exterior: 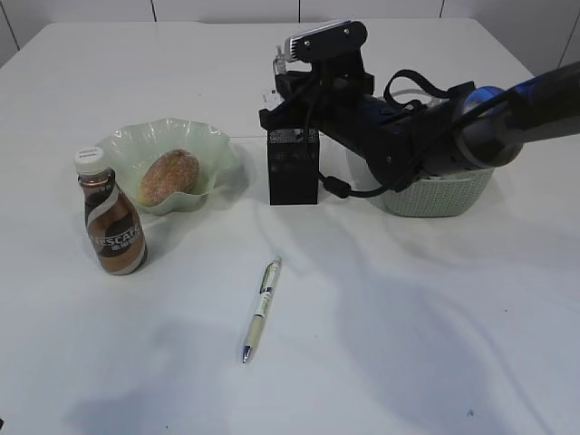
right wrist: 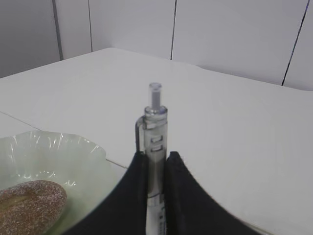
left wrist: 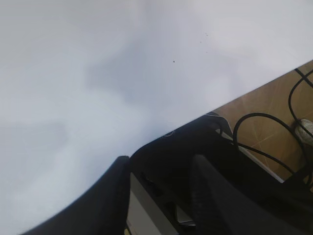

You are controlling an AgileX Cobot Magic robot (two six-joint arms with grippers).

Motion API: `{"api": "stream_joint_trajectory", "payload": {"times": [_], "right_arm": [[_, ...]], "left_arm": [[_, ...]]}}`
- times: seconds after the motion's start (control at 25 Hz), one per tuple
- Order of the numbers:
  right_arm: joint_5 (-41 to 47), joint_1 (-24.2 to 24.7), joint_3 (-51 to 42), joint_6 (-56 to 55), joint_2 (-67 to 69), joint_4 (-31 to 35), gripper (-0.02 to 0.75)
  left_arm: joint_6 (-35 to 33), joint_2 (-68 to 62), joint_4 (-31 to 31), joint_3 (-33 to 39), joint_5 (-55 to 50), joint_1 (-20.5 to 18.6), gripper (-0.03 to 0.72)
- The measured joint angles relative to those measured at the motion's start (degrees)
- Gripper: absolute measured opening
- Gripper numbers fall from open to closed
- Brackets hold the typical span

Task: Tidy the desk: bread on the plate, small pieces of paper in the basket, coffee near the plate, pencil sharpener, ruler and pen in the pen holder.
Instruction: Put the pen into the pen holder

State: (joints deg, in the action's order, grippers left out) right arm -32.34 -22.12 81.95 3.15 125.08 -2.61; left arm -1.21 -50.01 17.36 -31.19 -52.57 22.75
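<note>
My right gripper (right wrist: 156, 157) is shut on a silver clip pen (right wrist: 155, 122), which stands upright between its fingers. In the exterior view this gripper (exterior: 281, 80) hangs just above the black mesh pen holder (exterior: 293, 168). A second pen (exterior: 261, 311) lies on the desk (exterior: 408, 317) in front. The bread (exterior: 169, 176) rests in the green plate (exterior: 204, 143), and the coffee (exterior: 111, 216) stands beside it at the left. My left gripper (left wrist: 161, 161) is open and holds nothing, at the desk's edge. Ruler, pencil sharpener and paper pieces are out of view.
The pale green basket (exterior: 435, 195) stands right of the pen holder, mostly covered by my right arm (exterior: 426, 136). Cables and a brown floor (left wrist: 274, 127) show past the desk edge in the left wrist view.
</note>
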Motion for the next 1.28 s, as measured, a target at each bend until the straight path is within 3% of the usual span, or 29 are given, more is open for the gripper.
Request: {"api": "stream_joint_trajectory", "payload": {"times": [1.28], "right_arm": [[1.12,0.0,0.0,0.19,0.0,0.11,0.065]], "left_arm": [[0.0,0.0,-0.09,0.0,0.04,0.0,0.287]]}}
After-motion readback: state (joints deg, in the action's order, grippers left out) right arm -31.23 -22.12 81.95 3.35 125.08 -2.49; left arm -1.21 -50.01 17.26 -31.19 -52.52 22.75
